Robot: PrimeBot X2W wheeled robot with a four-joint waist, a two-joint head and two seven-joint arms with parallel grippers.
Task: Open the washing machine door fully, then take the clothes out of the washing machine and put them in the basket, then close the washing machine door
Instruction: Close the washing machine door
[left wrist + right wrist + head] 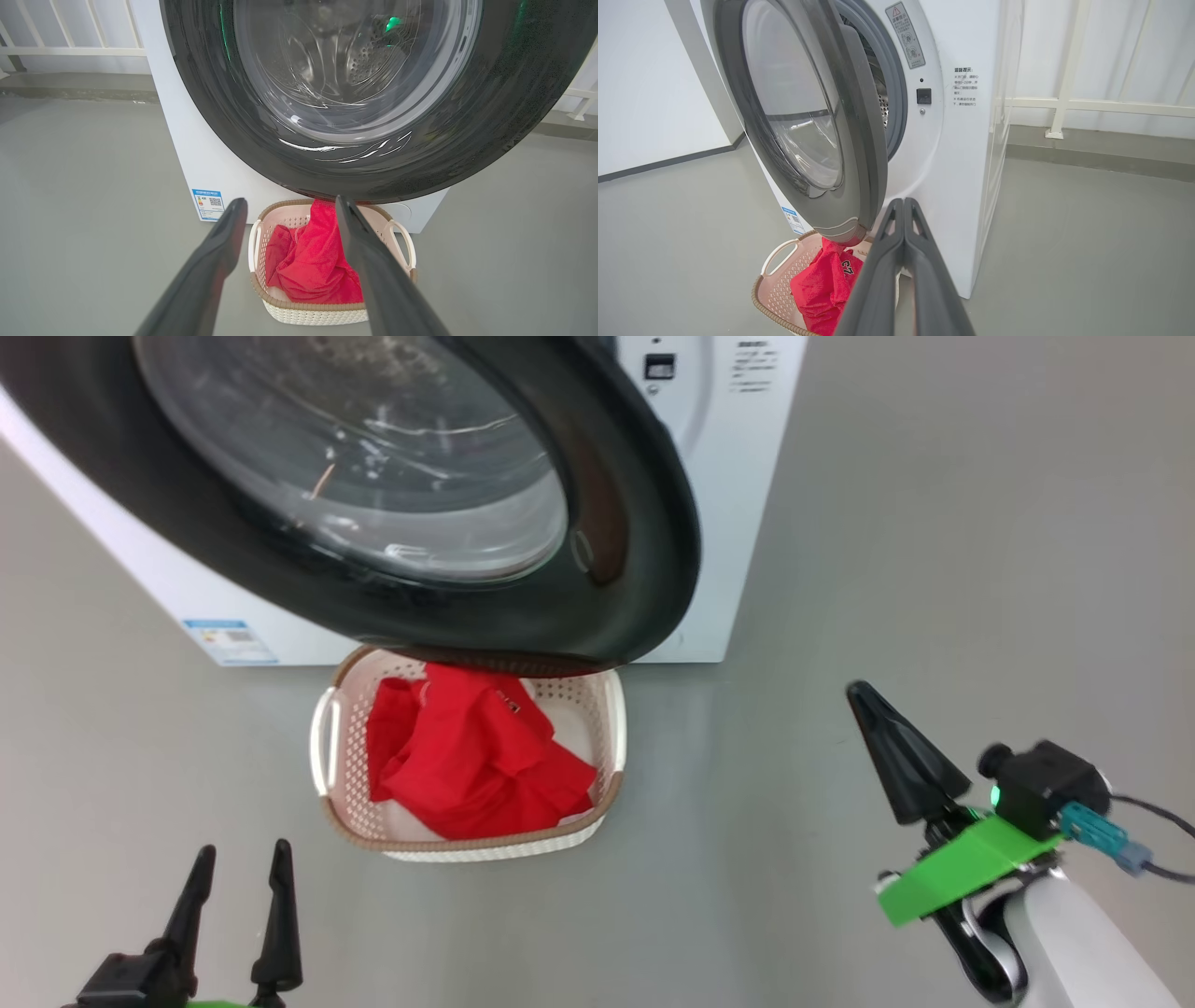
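Two tools sit nearest. The left tool (244,847), on the near-left side of the basket (467,847), has its two dark tapered fingers spread wide and grips nothing. The right tool (857,693), well off to the basket's right, has its fingers pressed together into one black point, with nothing between them. A bright green bracket (971,863) sits at its wrist.

The one basket stands on the smooth grey floor (934,569). It is cream perforated plastic, a rounded rectangle with a brown woven-look rim and two white loop handles. In it lie the clothes (467,756), one crumpled heap of soft red fabric with a white number print; how many garments there are cannot be told.

Over the basket's far rim hangs the single washing machine door (635,523), ajar, its wide glossy black ring framing bulging clear glass. It hides the basket's far edge.

Behind the basket stands the one washing machine (738,523), a white box with a small blue label (229,641) at its lower corner. A white railing (70,50) runs beyond it.
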